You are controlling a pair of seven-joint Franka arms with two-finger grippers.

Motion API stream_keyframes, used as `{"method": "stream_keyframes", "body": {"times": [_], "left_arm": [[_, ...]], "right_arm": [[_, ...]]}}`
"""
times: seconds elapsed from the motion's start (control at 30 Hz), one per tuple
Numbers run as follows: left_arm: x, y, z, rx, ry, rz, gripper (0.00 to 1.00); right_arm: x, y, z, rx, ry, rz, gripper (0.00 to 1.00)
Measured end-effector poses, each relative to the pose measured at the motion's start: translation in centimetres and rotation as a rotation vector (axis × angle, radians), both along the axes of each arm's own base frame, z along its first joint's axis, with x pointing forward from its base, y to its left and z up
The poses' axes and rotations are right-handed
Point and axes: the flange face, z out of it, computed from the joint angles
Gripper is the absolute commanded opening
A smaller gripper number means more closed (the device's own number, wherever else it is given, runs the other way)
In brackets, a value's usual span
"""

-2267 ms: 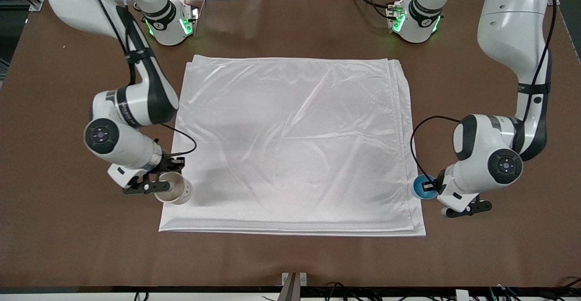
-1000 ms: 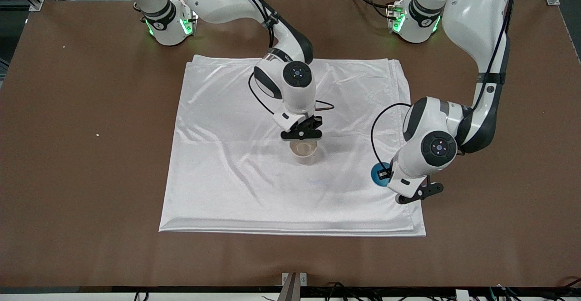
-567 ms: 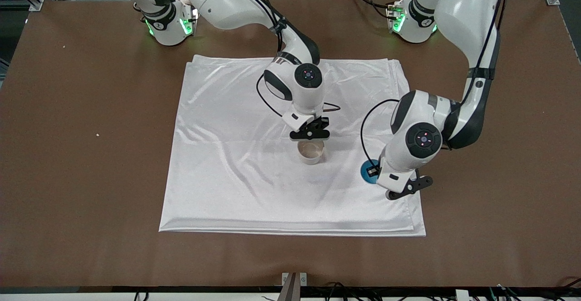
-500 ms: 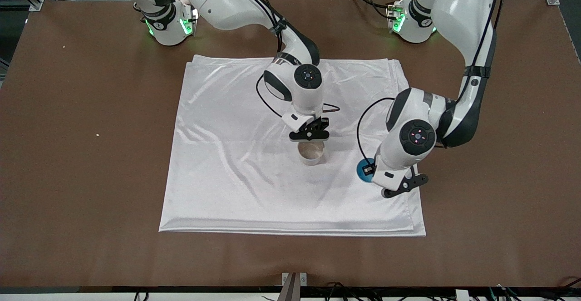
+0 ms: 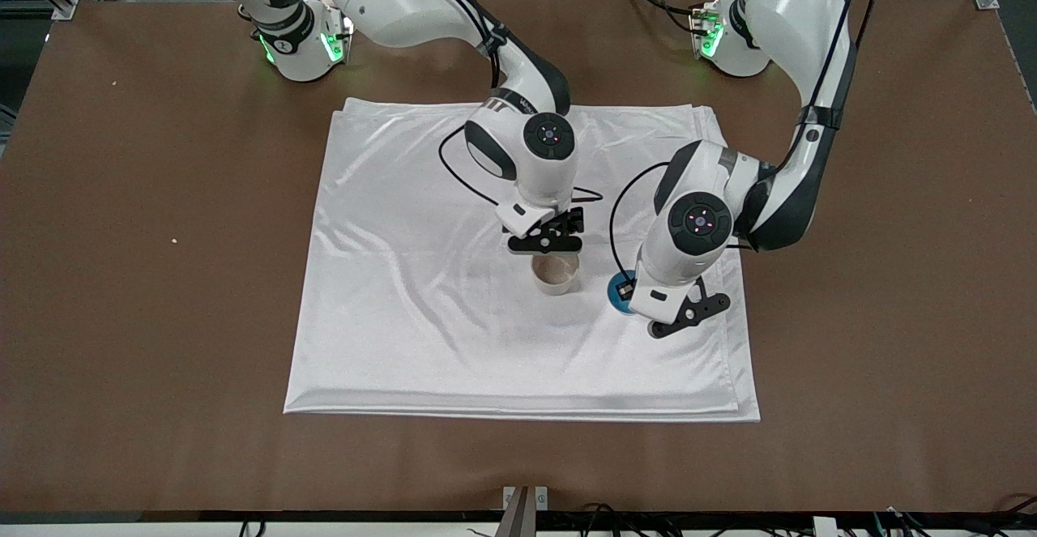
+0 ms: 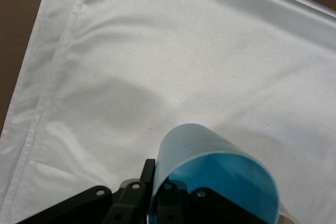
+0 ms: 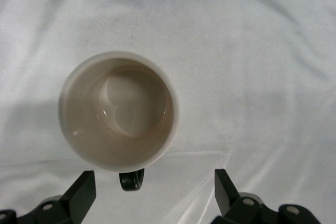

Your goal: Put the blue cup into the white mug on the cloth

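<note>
White mug (image 5: 555, 274) now stands released mid-cloth (image 5: 405, 278), right gripper (image 5: 544, 242) spread open just above it, while left gripper (image 5: 640, 298), clamped on blue cup (image 5: 619, 291), has carried it beside the mug—insertion looks next.

A high front camera faced both robot bases; each wrist camera looked down closely, apparently sharing the cloth (image 5: 454, 334).
</note>
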Motion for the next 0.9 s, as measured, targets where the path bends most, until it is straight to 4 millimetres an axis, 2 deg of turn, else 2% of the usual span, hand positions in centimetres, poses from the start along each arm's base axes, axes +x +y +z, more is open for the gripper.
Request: {"method": "stream_keyframes", "body": {"times": [0.1,0.33,0.7,0.9], "left_arm": [[-0.4,-0.7,0.3,-0.007,-0.002,-0.008,0.0],[-1.7,-3.2,0.5,-0.052,0.021,0.001,0.0],[-3.8,-6.6,0.6,-0.108,0.056,-0.024,0.0],[-4.6,-7.8,0.7,-0.121,0.063,-0.033,0.0]], "right_arm": [[1.0,-1.0,3.3,0.01,-0.011,0.0,1.0],[2.8,-4.9,11.7,0.013,-0.013,-0.016,1.0],[3.3,-11.2,21.5,-0.007,0.012,-0.069,1.0],[3.5,-16.3,26.9,-0.005,0.009,-0.047,1.0]]}}
